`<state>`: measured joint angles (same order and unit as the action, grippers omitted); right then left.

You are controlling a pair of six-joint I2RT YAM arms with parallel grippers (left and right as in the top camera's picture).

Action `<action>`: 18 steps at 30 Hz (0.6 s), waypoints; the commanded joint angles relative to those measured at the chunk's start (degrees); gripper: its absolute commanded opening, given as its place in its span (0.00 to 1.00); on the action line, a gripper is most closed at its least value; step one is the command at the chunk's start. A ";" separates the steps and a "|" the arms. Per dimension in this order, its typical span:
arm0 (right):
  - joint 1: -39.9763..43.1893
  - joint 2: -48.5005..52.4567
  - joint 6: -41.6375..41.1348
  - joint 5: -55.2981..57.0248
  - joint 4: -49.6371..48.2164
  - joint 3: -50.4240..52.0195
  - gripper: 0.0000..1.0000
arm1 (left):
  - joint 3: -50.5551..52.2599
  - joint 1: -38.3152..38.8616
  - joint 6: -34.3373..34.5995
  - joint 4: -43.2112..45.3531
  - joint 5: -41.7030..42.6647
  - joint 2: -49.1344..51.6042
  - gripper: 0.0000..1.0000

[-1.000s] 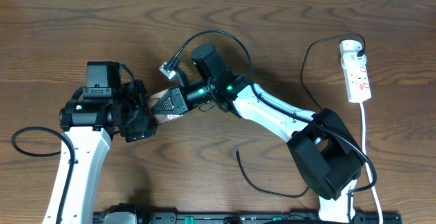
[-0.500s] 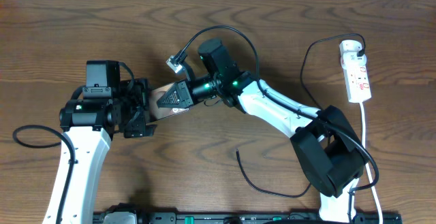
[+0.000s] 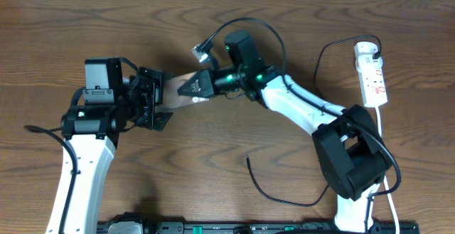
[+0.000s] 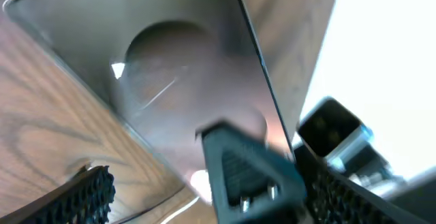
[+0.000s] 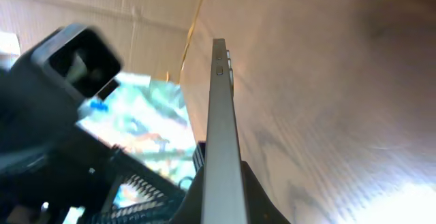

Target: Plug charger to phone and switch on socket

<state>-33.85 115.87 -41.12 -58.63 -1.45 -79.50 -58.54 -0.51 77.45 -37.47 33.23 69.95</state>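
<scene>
My right gripper [image 3: 194, 87] is clamped on the phone [image 3: 176, 86], mid-frame overhead; my left gripper [image 3: 156, 99] gapes wide around its other end; whether it touches, I cannot tell.

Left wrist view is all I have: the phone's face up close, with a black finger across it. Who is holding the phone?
Observer: The right gripper. It is shut on the phone.
Operator: Where is the tip I need to plug in?
Observer: The charger's tip lies loose on the table, between the two arm bases.
Operator: And its other end?
Observer: Its black plug sits at the far end of the socket, over on the right side.
</scene>
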 commanded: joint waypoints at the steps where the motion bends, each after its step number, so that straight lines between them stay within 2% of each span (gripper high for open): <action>1: 2.86 0.17 -9.90 2.60 -0.52 -1.01 0.01 | -1.27 0.33 -4.83 1.38 4.13 -1.95 0.92; 7: 6.19 0.17 -40.02 8.66 -2.38 -1.01 0.01 | -1.27 0.33 -7.37 7.19 3.65 -3.80 0.92; 8: 6.82 0.17 -49.16 8.92 -4.72 -1.01 0.01 | -1.27 0.28 -7.69 9.81 3.23 -3.85 0.92; 13: 6.54 0.17 -67.95 8.52 -15.37 -1.01 0.01 | -1.27 0.26 -8.85 16.02 -0.28 -3.74 0.92; 18: 5.57 0.17 -76.32 8.61 -27.41 -1.01 0.01 | -1.27 0.26 -8.48 19.85 -2.80 -3.74 0.92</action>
<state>-27.24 115.90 -104.77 -49.12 -23.27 -79.44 -58.59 -0.51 70.00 -19.57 33.58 66.72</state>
